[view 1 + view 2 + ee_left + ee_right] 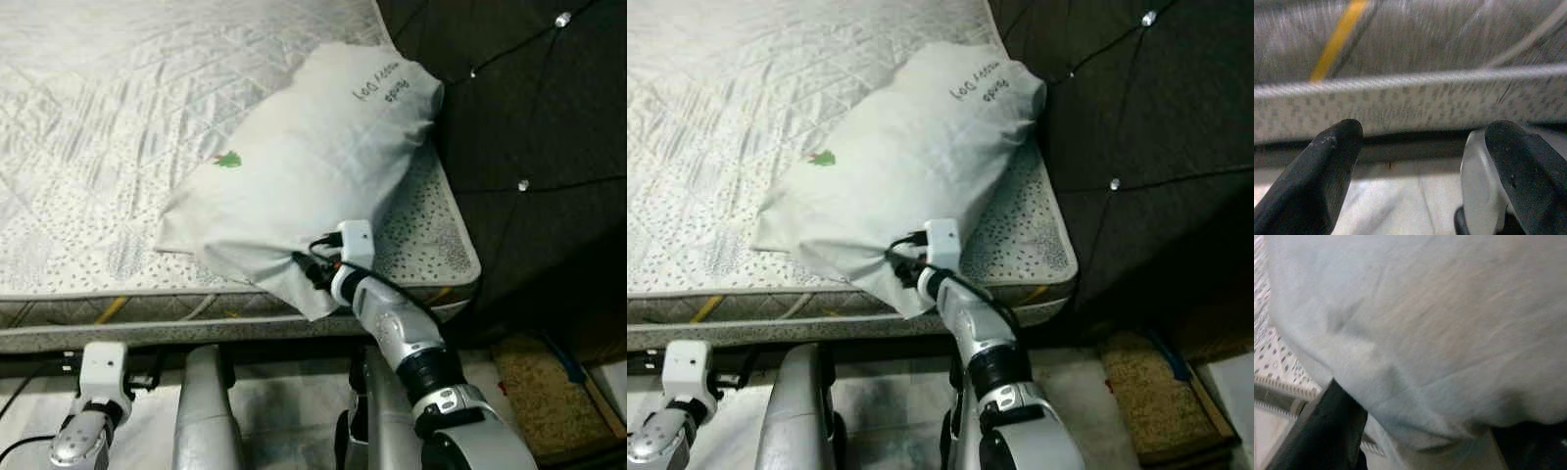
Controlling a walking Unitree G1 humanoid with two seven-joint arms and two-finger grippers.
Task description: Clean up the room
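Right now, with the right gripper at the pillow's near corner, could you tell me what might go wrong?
1. The pillow already overhangs the mattress edge at its near corner, so a tug could drag it onto the floor.
2. The right gripper is still open around the pillow's corner, which may slip free.
3. The left gripper hangs open low beside the bed's side and could bump it if the robot steps forward.

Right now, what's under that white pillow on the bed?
The pillow lies on the bare quilted mattress, near the corner by the dark headboard. Its near end overhangs the mattress edge, where the right gripper reaches it. Anything beneath the pillow is hidden.
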